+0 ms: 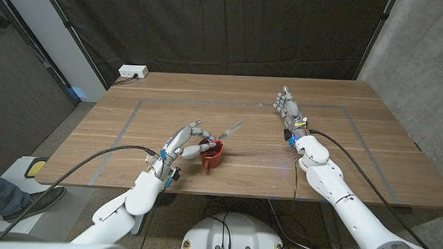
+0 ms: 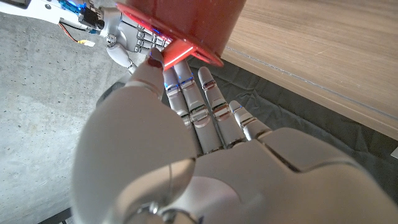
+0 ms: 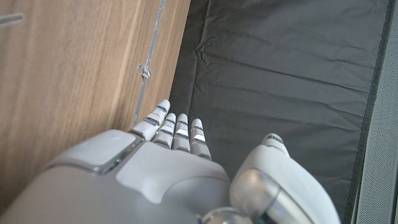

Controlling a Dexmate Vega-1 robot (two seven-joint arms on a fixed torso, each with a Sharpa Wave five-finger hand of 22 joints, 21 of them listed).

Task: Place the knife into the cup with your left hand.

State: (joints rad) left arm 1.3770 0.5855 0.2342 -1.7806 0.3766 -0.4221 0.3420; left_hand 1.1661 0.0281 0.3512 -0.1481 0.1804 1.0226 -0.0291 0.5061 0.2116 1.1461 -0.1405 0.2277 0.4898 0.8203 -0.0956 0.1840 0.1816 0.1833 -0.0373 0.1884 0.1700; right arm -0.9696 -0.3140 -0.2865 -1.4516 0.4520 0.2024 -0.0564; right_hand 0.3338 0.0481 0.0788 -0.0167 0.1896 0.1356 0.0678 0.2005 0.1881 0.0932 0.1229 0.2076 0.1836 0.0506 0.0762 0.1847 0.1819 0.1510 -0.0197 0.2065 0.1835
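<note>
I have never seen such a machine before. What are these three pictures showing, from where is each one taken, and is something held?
This is a robot with two arms, standing at a brown wooden table. The wide picture comes from a camera on its head, looking down. The other two come from cameras on its wrists, looking along the back of each robot hand.

The left robot hand is at a small red cup, its fingers reaching to the rim. A thin silver knife leans out of the cup; whether the fingers grip it, I cannot tell. The left wrist picture shows those fingers against the cup.

The right robot hand is away from the cup, fingers straight, holding nothing. A white power strip lies at the table's far corner.
</note>
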